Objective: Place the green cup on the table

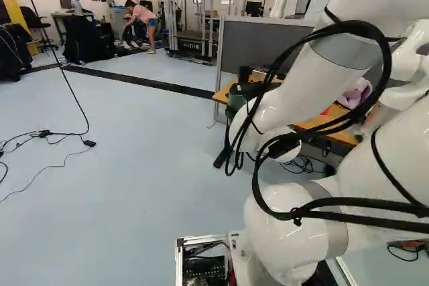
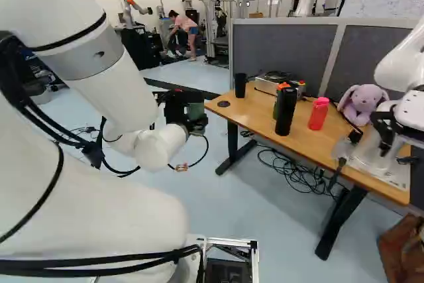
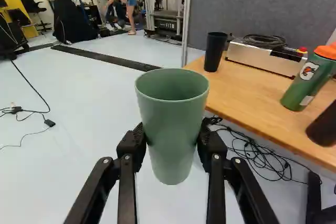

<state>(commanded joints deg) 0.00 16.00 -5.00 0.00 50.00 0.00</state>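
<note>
Tool [image 3: 171, 136] clamped on green cup [image 3: 170, 111], upright, over the floor [image 3: 47, 177], just off the surface [image 3: 252, 98]. Carry it level above the edge, avoid the black cup [image 3: 214, 52], lower straight, release only once it sits flat.

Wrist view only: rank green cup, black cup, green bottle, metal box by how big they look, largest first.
1. Green cup, clearly, being nearest the camera
2. Green bottle and metal box: too alike to rank, bottle partly out of view
3. Black cup
</note>
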